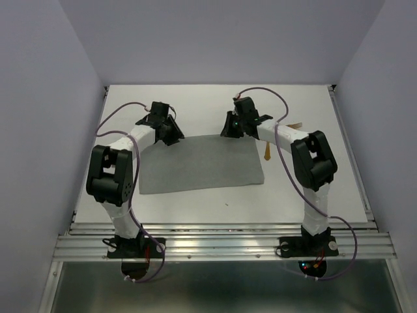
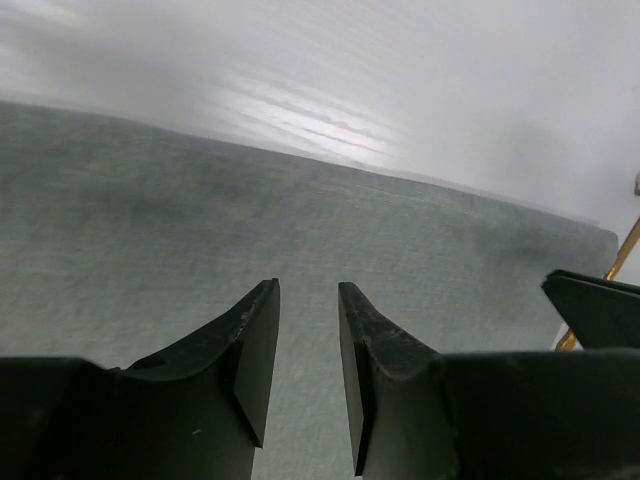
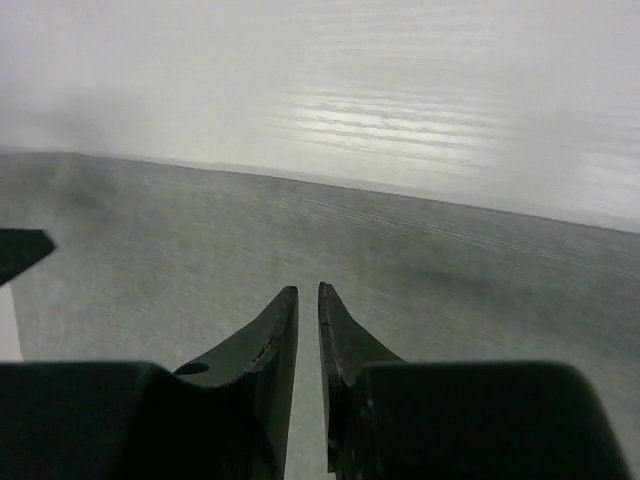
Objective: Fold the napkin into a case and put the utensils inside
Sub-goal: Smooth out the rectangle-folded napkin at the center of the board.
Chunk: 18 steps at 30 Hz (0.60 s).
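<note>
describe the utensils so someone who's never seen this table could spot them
Start at the white table and find the flat grey napkin in its middle. Just off the napkin's right edge, partly hidden under the right arm, lie the utensils. They are thin, shiny and golden-orange, unlike the matte grey cloth and black-and-white arm beside them.

Both arms are stretched forward with wrists bent down. The left gripper (image 2: 308,288) is held partly apart; only a thin gap is seen in the right gripper (image 3: 308,288).
</note>
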Each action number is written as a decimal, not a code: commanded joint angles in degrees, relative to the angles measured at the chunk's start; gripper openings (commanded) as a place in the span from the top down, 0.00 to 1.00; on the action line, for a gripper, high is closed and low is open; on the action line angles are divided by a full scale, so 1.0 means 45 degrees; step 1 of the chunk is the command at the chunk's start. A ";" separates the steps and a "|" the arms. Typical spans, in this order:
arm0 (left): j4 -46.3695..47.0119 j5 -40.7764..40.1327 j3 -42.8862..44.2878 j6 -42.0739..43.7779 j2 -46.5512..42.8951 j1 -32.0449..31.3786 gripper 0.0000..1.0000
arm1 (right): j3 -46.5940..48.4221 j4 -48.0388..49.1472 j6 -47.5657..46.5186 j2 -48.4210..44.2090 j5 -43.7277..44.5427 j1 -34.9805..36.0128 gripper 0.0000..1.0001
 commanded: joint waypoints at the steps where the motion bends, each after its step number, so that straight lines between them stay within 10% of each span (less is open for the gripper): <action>1: 0.0978 0.1028 0.1004 -0.0194 0.1046 -0.0452 0.60 | 0.1627 0.0125 0.0150 0.1285 -0.1324 0.0698 0.83; 18: 0.1078 0.0895 0.2607 0.0448 0.3743 -0.0335 0.67 | 0.4894 -0.0305 0.1049 0.4593 -0.1348 0.0778 0.87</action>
